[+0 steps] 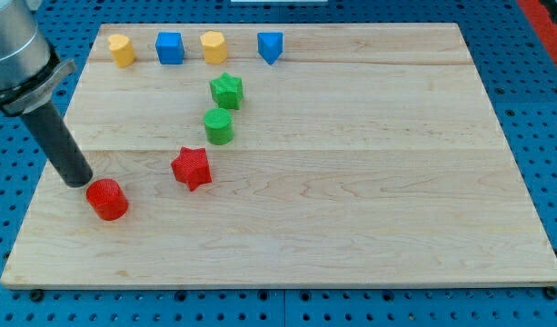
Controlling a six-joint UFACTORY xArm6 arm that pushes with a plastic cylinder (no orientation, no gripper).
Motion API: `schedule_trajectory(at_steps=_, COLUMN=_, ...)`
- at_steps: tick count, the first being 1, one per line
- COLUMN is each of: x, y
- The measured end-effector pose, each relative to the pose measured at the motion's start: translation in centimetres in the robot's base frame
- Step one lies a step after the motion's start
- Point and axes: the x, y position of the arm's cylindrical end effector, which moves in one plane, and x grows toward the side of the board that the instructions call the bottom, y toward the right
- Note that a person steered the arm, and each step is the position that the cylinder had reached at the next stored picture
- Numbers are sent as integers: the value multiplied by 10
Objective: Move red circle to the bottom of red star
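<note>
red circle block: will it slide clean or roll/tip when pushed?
The red circle looks short and wide, standing on its flat end, so it probably slides, not tips. My tip sits at its upper-left edge; an off-centre push may swing it sideways. The wooden board looks smooth, so low drag is likely.

My tip just upper-left of red circle; red star to its right

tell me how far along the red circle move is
Done: my tip has reached the red circle, sitting right at its upper-left edge. In hand: the push toward the view's right looks about to start. Left: nearly all of it, since the red circle lies to the left of and slightly lower than the red star, not below it. It needs to end up on the bare board under the star.
</note>
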Motion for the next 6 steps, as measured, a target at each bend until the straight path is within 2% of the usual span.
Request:
schedule_trajectory(at_steps=1, x=15, y=39)
schedule_trajectory(at_steps=2, x=33, y=52)
schedule_trajectory(at_steps=4, x=50, y=29)
schedule_trajectory(at_steps=6, x=55, y=89)
